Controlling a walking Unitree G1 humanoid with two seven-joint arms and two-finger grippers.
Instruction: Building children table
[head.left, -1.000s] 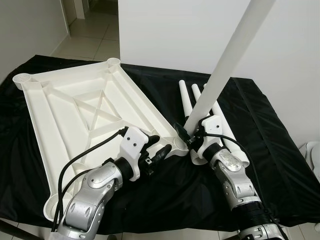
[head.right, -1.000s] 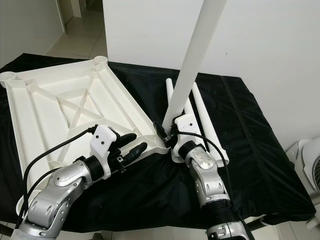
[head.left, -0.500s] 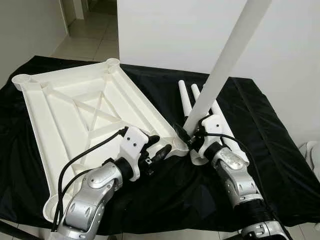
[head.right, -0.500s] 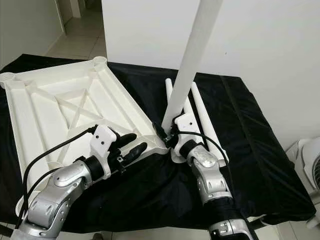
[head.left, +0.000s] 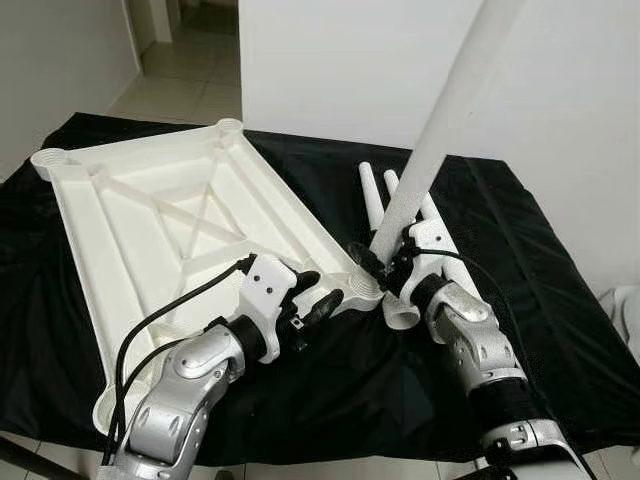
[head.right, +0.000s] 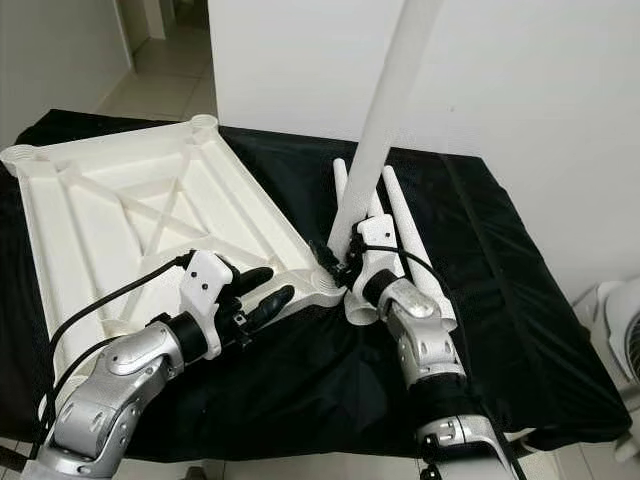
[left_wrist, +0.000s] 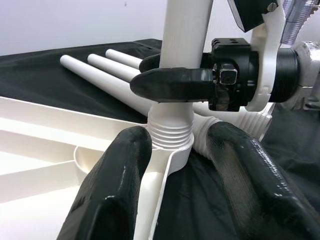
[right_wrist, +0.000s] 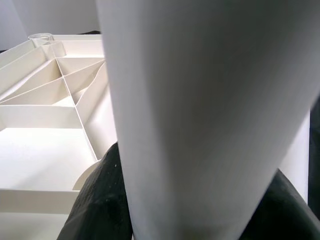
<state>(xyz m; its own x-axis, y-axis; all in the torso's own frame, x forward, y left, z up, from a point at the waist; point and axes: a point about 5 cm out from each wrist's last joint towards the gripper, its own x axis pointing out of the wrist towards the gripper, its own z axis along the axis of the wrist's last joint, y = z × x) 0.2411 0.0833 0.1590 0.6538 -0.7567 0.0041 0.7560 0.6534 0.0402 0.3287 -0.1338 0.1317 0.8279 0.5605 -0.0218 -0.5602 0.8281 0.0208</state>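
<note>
left end effector (head.left: 312, 300) fingers spread; right end effector (head.left: 385, 268) fingers clamped, forearm raised

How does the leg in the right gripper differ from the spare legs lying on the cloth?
The held leg stands nearly upright, tilted slightly, its threaded end set at the corner socket of the upturned tabletop; the spare legs lie flat side by side on the black cloth. The right gripper clamps the held one; nothing grips the spares. The left gripper is open beside the socket. All are white tapered tubes.
</note>
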